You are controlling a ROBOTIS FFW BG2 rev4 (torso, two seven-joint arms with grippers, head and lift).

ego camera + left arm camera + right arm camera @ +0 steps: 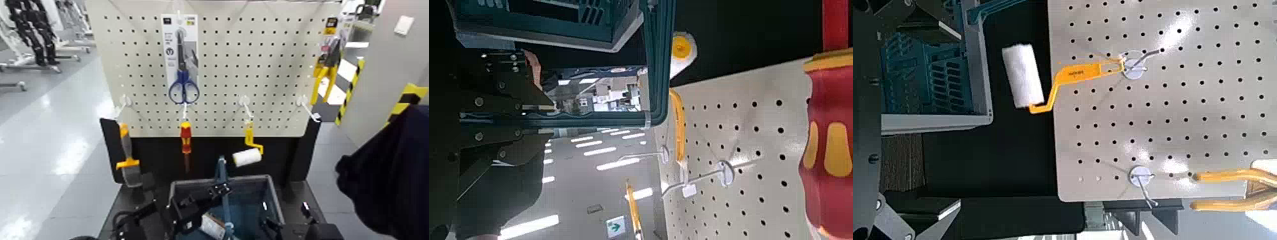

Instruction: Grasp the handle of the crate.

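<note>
The left gripper (pixel 214 195), fingers closed, sits around the upright handle (pixel 221 182) of the crate (pixel 271 191); right gripper state: cannot tell.

Slotted plastic crate (pixel 255 191) with smooth plastic handle (pixel 221 175) — matt perforated pegboard (pixel 255 51), glossy screwdriver (pixel 186 137) grip.

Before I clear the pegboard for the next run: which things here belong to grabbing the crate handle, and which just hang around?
Job:
handle
crate
left gripper, closed on the handle
right gripper, low by the crate

Bystanders, all on the pegboard:
scissors
screwdriver
paint roller
scraper
</note>
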